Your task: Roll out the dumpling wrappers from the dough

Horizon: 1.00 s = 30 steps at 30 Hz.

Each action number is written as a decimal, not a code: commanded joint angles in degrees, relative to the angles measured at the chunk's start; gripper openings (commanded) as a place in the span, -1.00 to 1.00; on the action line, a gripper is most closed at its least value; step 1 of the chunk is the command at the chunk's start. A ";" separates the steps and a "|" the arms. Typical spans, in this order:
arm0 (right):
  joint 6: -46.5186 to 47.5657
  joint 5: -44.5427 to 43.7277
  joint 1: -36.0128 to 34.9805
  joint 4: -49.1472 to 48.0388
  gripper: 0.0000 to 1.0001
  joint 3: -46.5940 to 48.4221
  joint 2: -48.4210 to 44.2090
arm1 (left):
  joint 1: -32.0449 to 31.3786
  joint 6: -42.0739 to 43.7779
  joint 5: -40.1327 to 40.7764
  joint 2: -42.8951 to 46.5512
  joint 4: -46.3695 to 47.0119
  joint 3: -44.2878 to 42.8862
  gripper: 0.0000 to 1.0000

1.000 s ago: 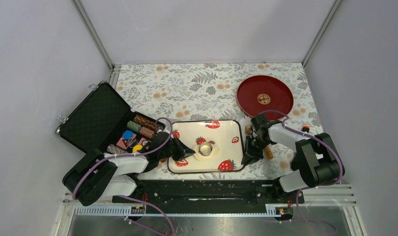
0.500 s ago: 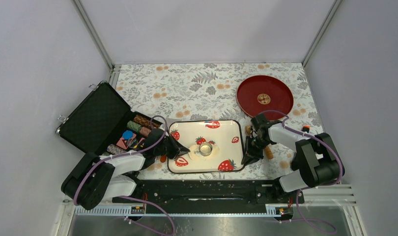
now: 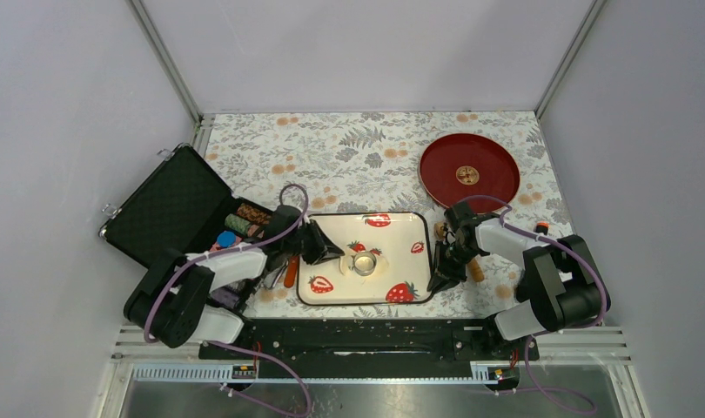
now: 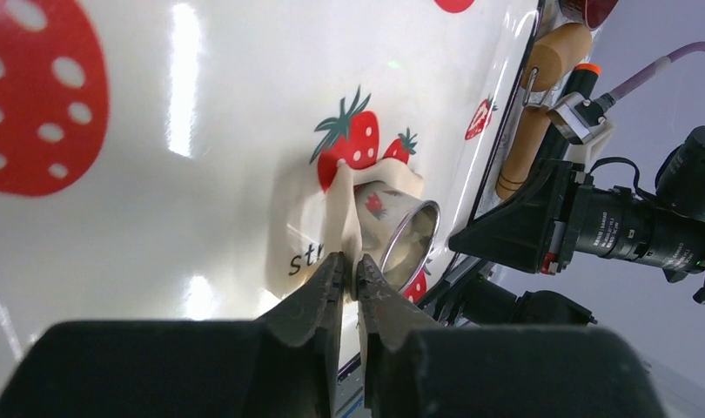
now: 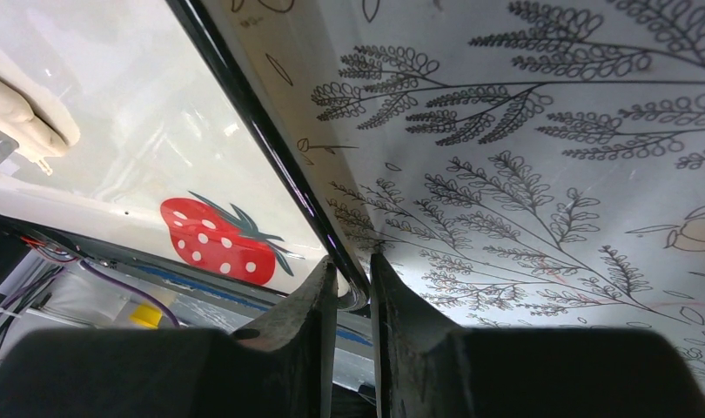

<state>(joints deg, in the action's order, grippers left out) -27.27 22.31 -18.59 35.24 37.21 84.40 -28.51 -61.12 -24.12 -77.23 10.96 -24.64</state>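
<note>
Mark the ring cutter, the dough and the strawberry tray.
ring cutter (image 4: 391, 218): left wrist view, on its metal wall.
dough (image 4: 342, 205): left wrist view, on the lifted fold.
strawberry tray (image 5: 266, 144): right wrist view, on its black rim.

I see the table (image 3: 349, 157) under a floral cloth. On it, a strawberry tray (image 3: 392, 244) sits at the middle of the near edge. A red plate (image 3: 484, 187) lies far right and an open black case (image 3: 171, 209) rests at the left. A wooden roller (image 3: 475, 268) lies just right of the tray.
</note>
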 commanded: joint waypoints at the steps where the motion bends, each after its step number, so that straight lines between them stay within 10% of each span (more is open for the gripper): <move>1: 0.36 -1.76 -0.18 -2.44 -0.68 -0.08 1.21 | 0.35 3.88 -3.14 -3.09 -1.80 -6.41 -0.78; 30: 1.26 1.72 -0.13 -3.86 -0.51 -0.65 -0.11 | -7.80 6.46 -10.03 -19.44 -8.64 -31.31 -0.74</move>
<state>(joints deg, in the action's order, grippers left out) -26.28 23.77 -18.59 33.71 37.19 84.49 -34.28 -55.22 -32.51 -95.48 2.44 -52.16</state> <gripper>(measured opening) 0.233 0.131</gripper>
